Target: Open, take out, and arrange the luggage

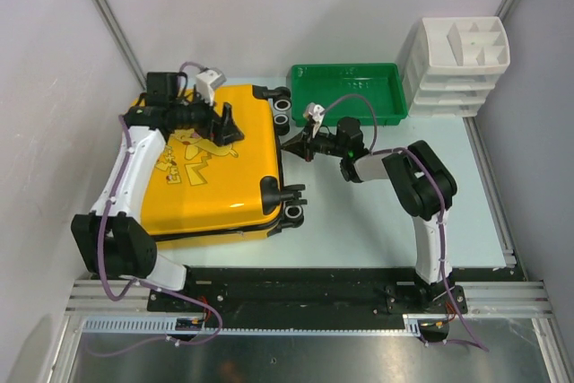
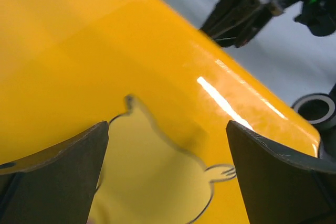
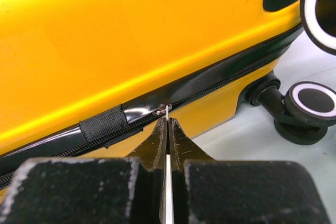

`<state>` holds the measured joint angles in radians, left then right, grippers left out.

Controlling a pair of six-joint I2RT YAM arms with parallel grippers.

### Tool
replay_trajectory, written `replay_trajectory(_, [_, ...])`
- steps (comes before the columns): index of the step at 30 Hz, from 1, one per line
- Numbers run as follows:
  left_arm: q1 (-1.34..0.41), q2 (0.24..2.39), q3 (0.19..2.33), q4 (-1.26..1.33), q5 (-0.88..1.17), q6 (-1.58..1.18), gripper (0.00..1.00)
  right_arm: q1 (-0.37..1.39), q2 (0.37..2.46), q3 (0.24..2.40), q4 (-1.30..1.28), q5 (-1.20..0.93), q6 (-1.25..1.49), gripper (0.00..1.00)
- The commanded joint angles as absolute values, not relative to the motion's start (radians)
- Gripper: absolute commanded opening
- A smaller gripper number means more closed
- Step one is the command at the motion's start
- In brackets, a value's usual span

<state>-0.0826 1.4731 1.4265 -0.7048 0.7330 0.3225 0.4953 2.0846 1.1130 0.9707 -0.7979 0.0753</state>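
Note:
The yellow luggage (image 1: 206, 168) with the cartoon print lies flat and closed at the table's left, wheels toward the right. My left gripper (image 1: 226, 125) is open and moves over its lid; the left wrist view shows the yellow shell (image 2: 157, 77) between my spread fingers (image 2: 63, 177). My right gripper (image 1: 291, 145) is at the case's right side, shut on the thin metal zipper pull (image 3: 167, 113) on the black zipper band (image 3: 210, 82).
A green plastic tray (image 1: 350, 92) stands at the back behind my right arm. A white compartmented organizer (image 1: 457, 65) stands at the back right. The case's wheels (image 3: 315, 103) are just behind and in front of my right gripper. Walls close in on both sides.

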Motion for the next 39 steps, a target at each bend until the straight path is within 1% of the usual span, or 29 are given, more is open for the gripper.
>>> replay_trajectory(1, [0.094,1.457,1.520,-0.888,0.675,0.238,1.00,0.463,2.065,1.190,1.074,-0.731,0.075,0.00])
replay_trajectory(3, [0.164,1.462,1.590,-0.887,0.626,0.178,1.00,0.466,2.053,1.190,1.033,-0.755,0.072,0.00])
replay_trajectory(4, [0.237,1.465,1.607,-0.885,0.618,0.163,1.00,0.469,2.039,1.189,1.022,-0.771,0.074,0.00])
replay_trajectory(7, [0.360,1.477,1.635,-0.874,0.580,0.112,1.00,0.477,2.019,1.190,0.991,-0.802,0.058,0.00])
replay_trajectory(10, [0.441,1.522,1.637,-0.854,0.538,0.060,1.00,0.494,2.011,1.190,0.973,-0.827,0.043,0.00])
replay_trajectory(12, [0.460,1.566,1.638,-0.848,0.526,0.054,1.00,0.502,2.005,1.189,0.954,-0.844,0.034,0.00])
replay_trajectory(21, [0.462,1.716,1.664,-0.813,0.394,0.006,1.00,0.534,1.964,1.166,0.902,-0.907,0.003,0.00])
replay_trajectory(25, [0.436,1.759,1.644,-0.813,0.549,0.046,0.98,0.537,1.942,1.144,0.896,-0.931,0.003,0.00])
replay_trajectory(26, [0.420,1.761,1.640,-0.813,0.618,0.064,0.97,0.538,1.936,1.137,0.894,-0.934,0.003,0.00])
replay_trajectory(28, [0.353,1.761,1.617,-0.813,0.635,0.125,0.95,0.543,1.912,1.111,0.893,-0.945,0.003,0.00])
replay_trajectory(34, [0.201,1.778,1.554,-0.813,0.689,0.192,0.91,0.578,1.827,1.023,0.858,-0.965,-0.028,0.00])
replay_trajectory(39, [0.158,1.779,1.519,-0.813,0.686,0.209,0.90,0.610,1.715,0.911,0.787,-0.971,-0.055,0.00])
